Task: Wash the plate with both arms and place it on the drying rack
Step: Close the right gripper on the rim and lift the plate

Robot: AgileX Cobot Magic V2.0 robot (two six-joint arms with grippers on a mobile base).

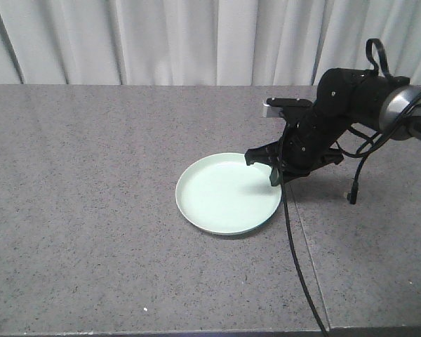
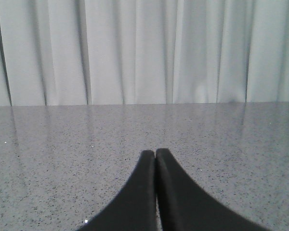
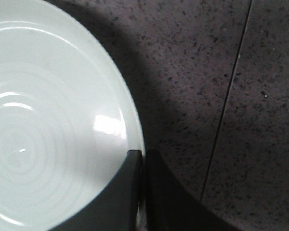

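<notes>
With the plate [image 1: 228, 194] flat on the worktop [image 1: 91, 210] and the right tool [image 1: 274, 172] pinched on its rim at 2 o'clock, lift slowly and level lest the glossy edge slip, then bring in the left tool [image 2: 155, 154], closed on nothing.

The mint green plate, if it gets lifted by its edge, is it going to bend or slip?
The plate looks rigid, so it probably won't bend. Its glossy, glare-catching surface may slip in the right gripper pinching only the rim. Held at one edge, it would likely droop or pivot.
</notes>
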